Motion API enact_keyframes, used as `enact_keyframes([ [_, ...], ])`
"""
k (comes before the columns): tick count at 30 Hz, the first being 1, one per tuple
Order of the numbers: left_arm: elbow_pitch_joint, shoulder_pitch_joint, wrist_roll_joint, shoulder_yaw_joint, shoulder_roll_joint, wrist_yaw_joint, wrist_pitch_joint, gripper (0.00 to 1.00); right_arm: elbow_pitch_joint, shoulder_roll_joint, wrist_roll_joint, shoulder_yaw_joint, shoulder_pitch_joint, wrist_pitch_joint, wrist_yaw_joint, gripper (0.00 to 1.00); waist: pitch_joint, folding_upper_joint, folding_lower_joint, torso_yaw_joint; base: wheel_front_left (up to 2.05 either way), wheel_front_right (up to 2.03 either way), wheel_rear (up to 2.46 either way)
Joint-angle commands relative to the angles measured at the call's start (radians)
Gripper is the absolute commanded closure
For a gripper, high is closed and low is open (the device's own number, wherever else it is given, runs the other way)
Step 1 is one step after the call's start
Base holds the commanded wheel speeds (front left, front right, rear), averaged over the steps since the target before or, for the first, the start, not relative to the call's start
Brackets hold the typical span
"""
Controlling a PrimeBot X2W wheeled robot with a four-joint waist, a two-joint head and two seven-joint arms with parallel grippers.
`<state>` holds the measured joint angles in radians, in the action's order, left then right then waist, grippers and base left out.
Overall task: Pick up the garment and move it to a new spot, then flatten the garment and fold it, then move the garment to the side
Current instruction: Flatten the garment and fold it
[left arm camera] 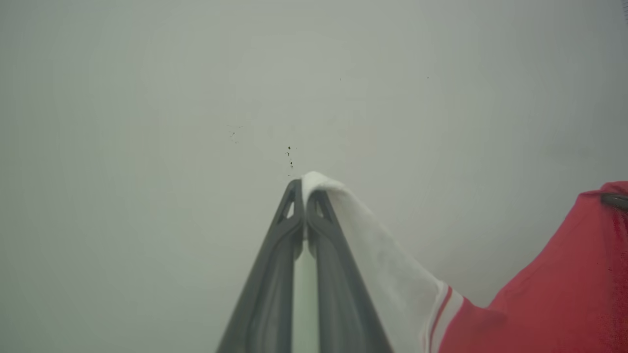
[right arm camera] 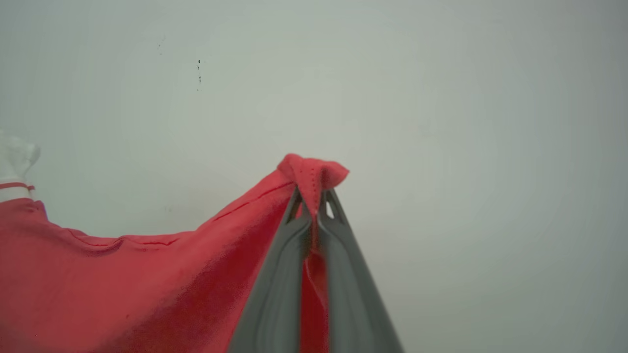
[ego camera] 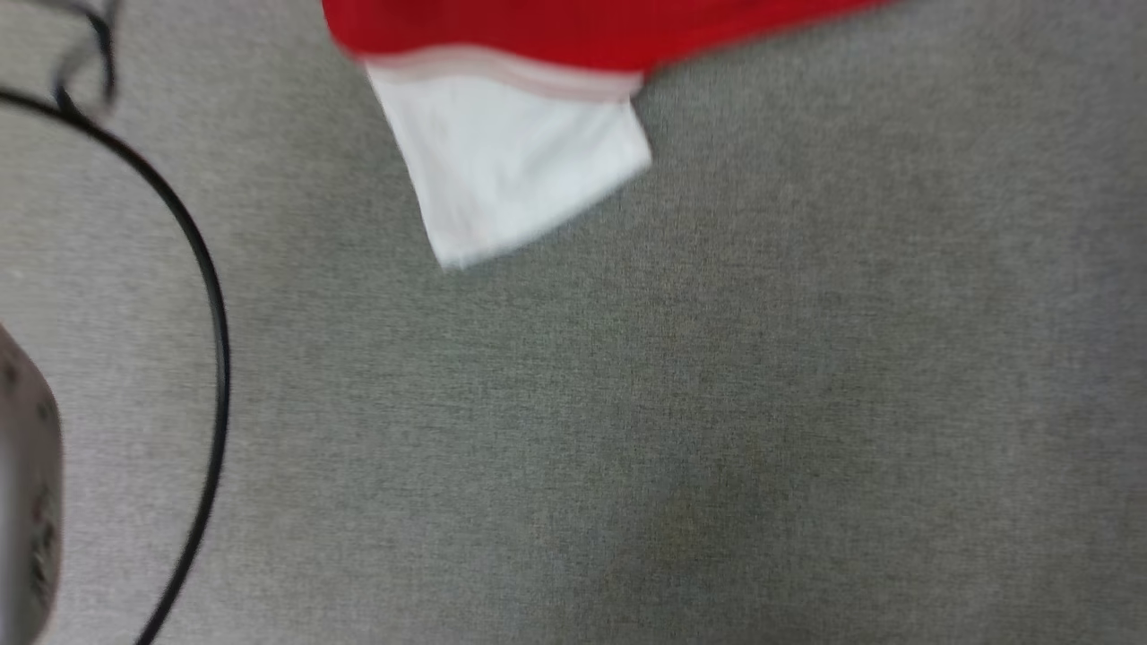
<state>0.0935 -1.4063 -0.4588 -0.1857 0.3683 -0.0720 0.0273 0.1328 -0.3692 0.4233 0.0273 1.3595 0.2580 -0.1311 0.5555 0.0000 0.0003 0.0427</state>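
Pale grey-green background (left arm camera: 147, 98) behind both wrist views, plain but for a few dark specks (left arm camera: 289, 154).

Left gripper (left arm camera: 304, 190): fingers pressed together along their length, tips pinching the edge of the garment's (right arm camera: 122, 284) white sleeve (left arm camera: 382, 260). A small fold of white cloth sticks up just past the tips. From the pinch the sleeve drops away to the right of that view, through the red-and-white striped trim (left arm camera: 441, 314), into the red body.

Right gripper (right arm camera: 314, 196): fingers likewise clamped tight, on a bunched fold of red cloth that pokes out above the tips. More red runs down between the fingers. A stitched hem line (right arm camera: 245, 206) leads off to the left of that view, and the red body sags low between the two grips. At the far left edge, a bit of white sleeve with a red stripe.

Head view, blurred: red body along the top edge, one white sleeve (ego camera: 511, 161) with striped trim hanging toward the camera over a grey woven surface (ego camera: 717, 403). Cannot tell whether the sleeve touches it. Black cable (ego camera: 211, 296) curves down the left side; a pale, speckled rounded shape (ego camera: 27, 502) sits at the lower left edge, too blurred to name.
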Motion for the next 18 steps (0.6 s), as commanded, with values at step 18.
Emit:
enact_keyframes([
  [18,0.455,-0.512,0.028,-0.060,-0.014,-0.046,0.083,1.00,0.572,0.010,-0.104,0.156,0.561,-0.202,0.001,1.00,0.144,0.0000,-0.0003,-0.004,0.00,0.00,0.00],
])
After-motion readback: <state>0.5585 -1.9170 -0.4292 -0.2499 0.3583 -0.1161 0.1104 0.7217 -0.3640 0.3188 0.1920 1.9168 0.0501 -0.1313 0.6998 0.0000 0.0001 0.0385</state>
